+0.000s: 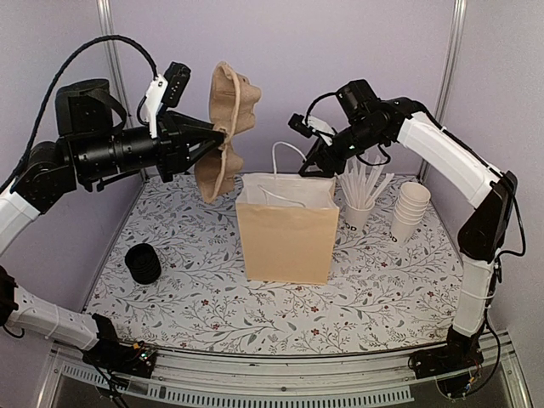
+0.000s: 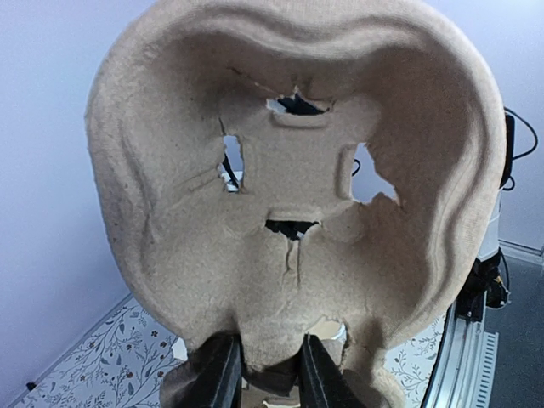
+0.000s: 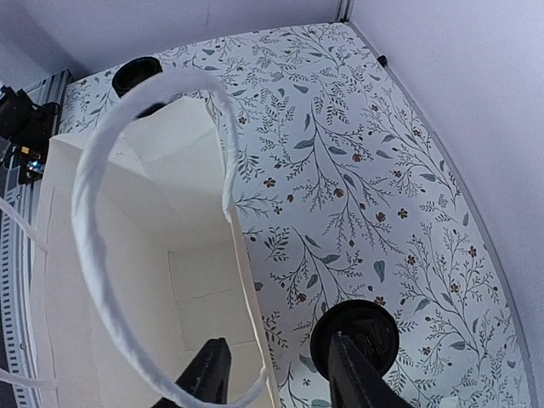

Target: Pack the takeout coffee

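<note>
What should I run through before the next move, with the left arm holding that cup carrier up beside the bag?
1. Grip: left gripper is clamped on the narrow middle of the cup carrier: ok.
2. Carrier sound: torn around its middle holes: not ok.
3. Carrier loaded: its pockets are empty: not ok.
4. Bag ready: paper bag stands upright with its mouth open: ok.
5. Bag steadied: right gripper has its jaws apart astride the rim, not pinching it: not ok.
6. Mouth clear: white handle arches over the opening: cannot tell.
</note>
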Available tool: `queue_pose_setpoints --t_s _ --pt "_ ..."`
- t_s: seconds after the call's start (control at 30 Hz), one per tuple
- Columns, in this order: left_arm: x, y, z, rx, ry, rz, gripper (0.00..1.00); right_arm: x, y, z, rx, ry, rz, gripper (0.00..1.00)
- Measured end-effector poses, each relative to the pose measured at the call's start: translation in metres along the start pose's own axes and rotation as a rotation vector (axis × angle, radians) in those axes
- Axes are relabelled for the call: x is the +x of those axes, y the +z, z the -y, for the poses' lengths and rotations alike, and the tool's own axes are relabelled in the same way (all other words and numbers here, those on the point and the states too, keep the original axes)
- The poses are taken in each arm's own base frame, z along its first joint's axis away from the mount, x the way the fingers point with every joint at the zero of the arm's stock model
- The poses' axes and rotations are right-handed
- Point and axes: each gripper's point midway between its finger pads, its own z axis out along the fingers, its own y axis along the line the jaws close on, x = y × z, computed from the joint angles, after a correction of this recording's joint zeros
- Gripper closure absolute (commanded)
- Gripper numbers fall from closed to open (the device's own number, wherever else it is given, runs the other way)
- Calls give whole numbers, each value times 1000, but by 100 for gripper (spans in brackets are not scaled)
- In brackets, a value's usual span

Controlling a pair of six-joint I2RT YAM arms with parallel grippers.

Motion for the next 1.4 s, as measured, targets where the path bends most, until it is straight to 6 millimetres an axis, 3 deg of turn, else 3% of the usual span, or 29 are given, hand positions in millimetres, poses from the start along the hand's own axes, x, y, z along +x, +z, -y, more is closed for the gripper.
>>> queue_pose_setpoints --t_s 0.53,0.73,0.93,1.17,1.4 --pt "0 -2 4 20 -1 2 74 4 3 -32 -186 57 12 100" --pt "1 -2 8 48 -1 -12 74 7 -1 -48 -261 110 21 100" --pt "1 5 18 108 19 -9 74 6 -18 -70 -321 132 39 100" --pt "-3 22 29 170 70 26 75 3 -31 -97 -394 118 58 100" --pt "6 48 46 267 81 27 75 8 -30 -104 -438 132 54 100"
